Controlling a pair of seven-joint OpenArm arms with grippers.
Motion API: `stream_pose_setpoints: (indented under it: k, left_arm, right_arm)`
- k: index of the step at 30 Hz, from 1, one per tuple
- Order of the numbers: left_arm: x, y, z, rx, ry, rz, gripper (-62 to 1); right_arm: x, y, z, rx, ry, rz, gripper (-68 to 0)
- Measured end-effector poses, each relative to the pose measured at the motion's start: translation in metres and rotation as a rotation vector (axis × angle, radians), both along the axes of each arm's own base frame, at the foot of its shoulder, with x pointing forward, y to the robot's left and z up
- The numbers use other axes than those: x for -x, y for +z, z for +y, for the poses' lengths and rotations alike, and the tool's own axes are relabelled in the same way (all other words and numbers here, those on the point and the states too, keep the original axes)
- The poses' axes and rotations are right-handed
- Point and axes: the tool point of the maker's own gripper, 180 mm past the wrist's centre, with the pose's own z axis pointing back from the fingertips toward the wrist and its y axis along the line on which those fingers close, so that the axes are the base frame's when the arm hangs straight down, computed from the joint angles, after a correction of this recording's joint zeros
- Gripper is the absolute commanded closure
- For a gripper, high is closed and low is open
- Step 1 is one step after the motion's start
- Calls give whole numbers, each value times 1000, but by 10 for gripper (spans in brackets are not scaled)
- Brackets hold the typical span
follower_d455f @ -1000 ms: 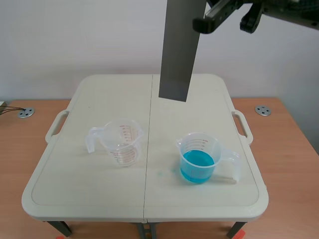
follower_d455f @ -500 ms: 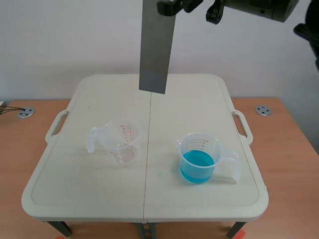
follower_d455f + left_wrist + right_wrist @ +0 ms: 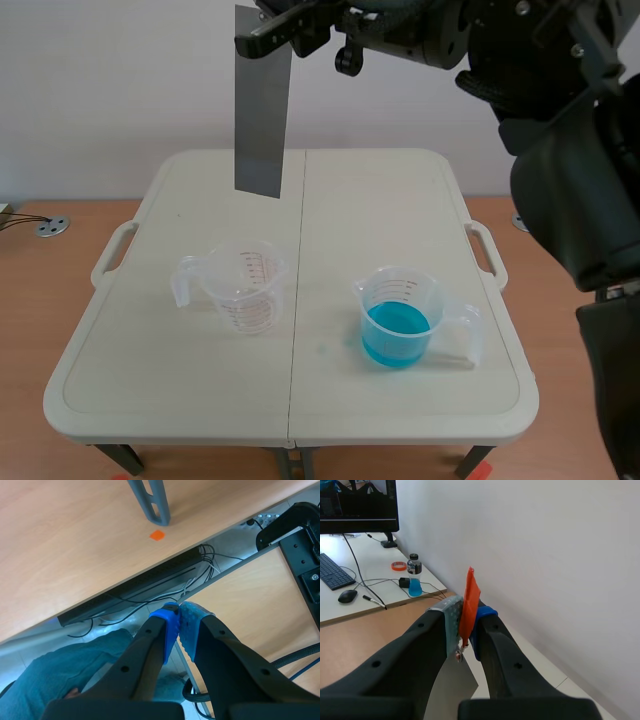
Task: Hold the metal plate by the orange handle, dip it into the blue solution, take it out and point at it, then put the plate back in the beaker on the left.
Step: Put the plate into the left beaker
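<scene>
In the scene view the metal plate hangs upright, high above and behind the empty beaker, likely lined up for lowering in. Right of that beaker, a second beaker holds blue solution. Left wrist view: left jaws pressed together, empty. Right wrist view: right jaws clamp the orange handle, plate dangling below.

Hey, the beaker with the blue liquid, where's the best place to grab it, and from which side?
Take the handle, coming in from the right: it juts from that side of the blue beaker, away from the empty beaker. It stands upright holding liquid, so keep it level.
</scene>
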Motion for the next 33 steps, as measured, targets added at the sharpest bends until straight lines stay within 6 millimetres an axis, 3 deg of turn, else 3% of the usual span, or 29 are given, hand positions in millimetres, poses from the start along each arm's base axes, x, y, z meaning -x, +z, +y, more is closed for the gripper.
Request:
stream_pose_setpoints:
  k: [17, 33]
  left_arm:
    - [1, -1, 1, -3, 1, 7, -21]
    - [1, -1, 1, -3, 1, 7, -21]
  right_arm:
    - [-6, -24, 41, 11, 64, 30, -13]
    - [-9, -62, 59, 39, 91, 107, -13]
